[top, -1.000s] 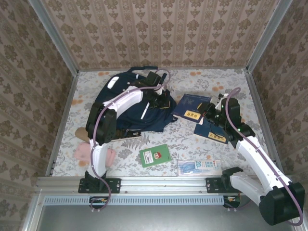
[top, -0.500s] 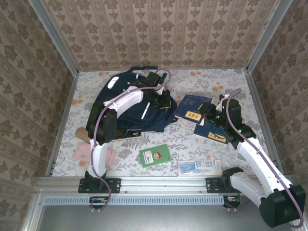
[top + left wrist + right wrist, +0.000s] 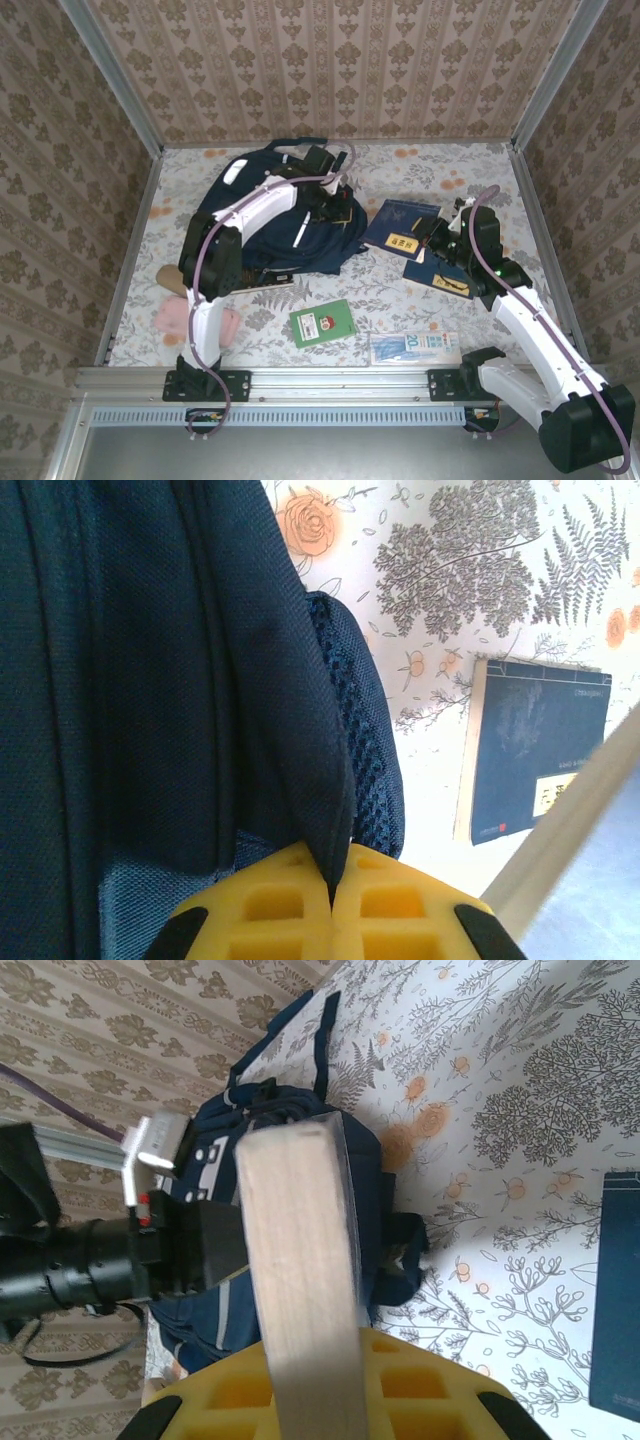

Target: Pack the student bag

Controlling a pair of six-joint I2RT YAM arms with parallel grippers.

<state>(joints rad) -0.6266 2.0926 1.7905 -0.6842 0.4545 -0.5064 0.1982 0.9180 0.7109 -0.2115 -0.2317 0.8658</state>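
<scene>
L claw (image 3: 332,885): bag (image 3: 150,680) edge, R claw (image 3: 312,1385): book (image 3: 298,1230)

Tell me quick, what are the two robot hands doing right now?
Left gripper: closed, pinching the student bag.
Right gripper: closed, holding a book.

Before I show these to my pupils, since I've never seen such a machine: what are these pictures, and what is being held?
Two white robot arms are bolted at the near edge of a flowered table. One picture looks down from above; the other two come from cameras on the wrists, so the yellow blocks are fingers. The left gripper is shut on a fold of the navy student bag. The right gripper is shut on a book, seen edge-on. On the table lie a second book, a green booklet and a blue packet.
</scene>
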